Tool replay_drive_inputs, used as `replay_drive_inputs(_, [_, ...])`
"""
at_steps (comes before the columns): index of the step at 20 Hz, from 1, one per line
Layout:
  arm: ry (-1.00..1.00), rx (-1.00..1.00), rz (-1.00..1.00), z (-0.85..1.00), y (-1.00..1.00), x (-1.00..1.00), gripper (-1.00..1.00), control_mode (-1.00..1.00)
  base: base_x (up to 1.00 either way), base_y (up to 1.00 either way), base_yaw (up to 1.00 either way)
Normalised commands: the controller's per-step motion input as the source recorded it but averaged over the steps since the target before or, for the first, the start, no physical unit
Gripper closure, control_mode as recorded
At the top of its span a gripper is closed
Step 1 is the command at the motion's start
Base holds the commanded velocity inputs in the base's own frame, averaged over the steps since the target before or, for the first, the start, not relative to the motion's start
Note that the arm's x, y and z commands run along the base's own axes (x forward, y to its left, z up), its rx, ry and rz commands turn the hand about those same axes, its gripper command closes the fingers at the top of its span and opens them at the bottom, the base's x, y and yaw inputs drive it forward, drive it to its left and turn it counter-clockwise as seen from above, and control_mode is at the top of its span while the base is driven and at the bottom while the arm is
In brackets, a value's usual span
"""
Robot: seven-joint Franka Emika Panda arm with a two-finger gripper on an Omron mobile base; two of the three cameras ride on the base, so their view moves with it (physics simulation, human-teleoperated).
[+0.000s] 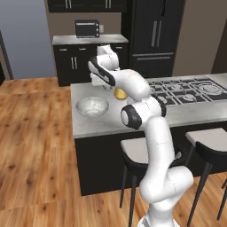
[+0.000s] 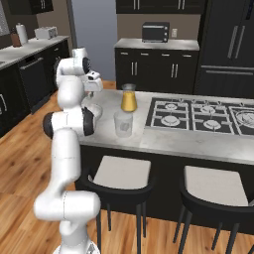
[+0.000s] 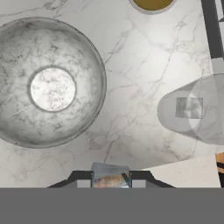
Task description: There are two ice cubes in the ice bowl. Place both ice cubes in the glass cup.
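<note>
The ice bowl (image 3: 48, 83) lies at the left of the hand view, and I see no lump in it. It also stands on the island in the left base view as the ice bowl (image 1: 92, 106). The glass cup (image 3: 192, 109) lies at the right with one whitish ice cube (image 3: 189, 107) on its bottom. That glass cup (image 2: 123, 124) stands in front of the jar. My gripper (image 3: 109, 181) hovers over the counter between bowl and cup, shut on the other ice cube (image 3: 109, 173). The gripper (image 1: 96, 82) (image 2: 92, 89) points down, high above the counter.
A jar (image 2: 128, 99) with orange contents stands just behind the cup; the jar (image 1: 119, 93) is partly hidden by my arm. The black cooktop (image 2: 198, 114) fills the island's right half. Two stools (image 2: 121, 173) stand at the island's near edge.
</note>
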Motion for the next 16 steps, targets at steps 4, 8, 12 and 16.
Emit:
replay_drive_inputs(4, [-0.12, 0.2, 0.0, 0.1, -1.0, -1.0, 1.0, -1.0, 0.0, 0.0, 0.0])
replay_drive_inputs(8, [-0.24, 0.13, 0.0, -0.04, -1.0, -1.0, 1.0, -1.0, 0.0, 0.0, 0.0])
replay_drive_inputs(12, [-0.28, 0.1, 0.0, 0.25, -0.91, -0.78, 1.0, -1.0, 0.0, 0.0, 0.0])
replay_drive_inputs(16, [-0.11, 0.0, 0.0, 0.12, -0.7, -0.09, 1.0, -1.0, 0.0, 0.0, 0.0])
